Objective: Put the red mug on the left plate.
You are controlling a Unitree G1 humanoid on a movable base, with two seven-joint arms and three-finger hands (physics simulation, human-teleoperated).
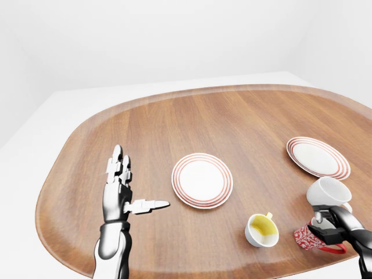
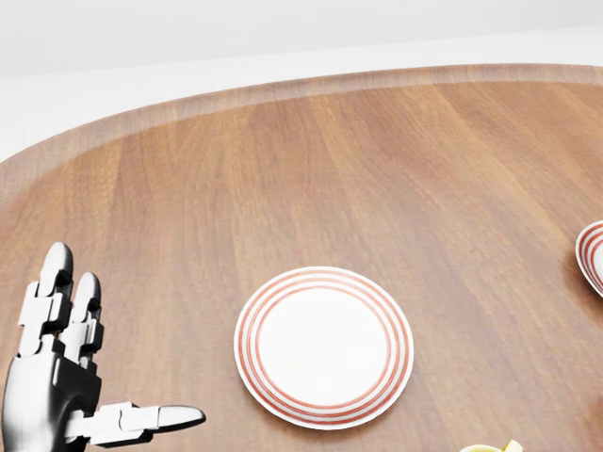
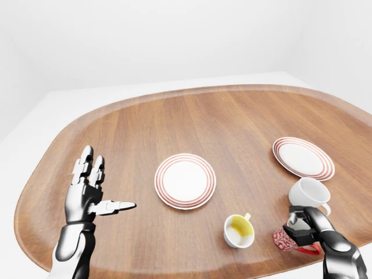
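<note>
The red mug point(image 1: 306, 238) lies tilted near the table's bottom right edge in the left-eye view, its handle pointing down. My right hand point(image 1: 325, 228) is shut on its rim; the hand hides part of the mug. The left plate point(image 1: 201, 180), white with red rings, sits bare at the table's middle. My left hand point(image 1: 132, 186) hovers to the left of that plate, fingers spread and thumb pointing toward it, holding nothing. The head view shows the left plate point(image 2: 323, 347) and the left hand point(image 2: 89, 377).
A second ringed plate point(image 1: 318, 157) lies at the right. A white mug point(image 1: 328, 190) stands just above my right hand. A white cup with a yellow inside point(image 1: 261, 229) sits between the red mug and the left plate. The oval wooden table point(image 1: 232, 122) drops off close behind my hands.
</note>
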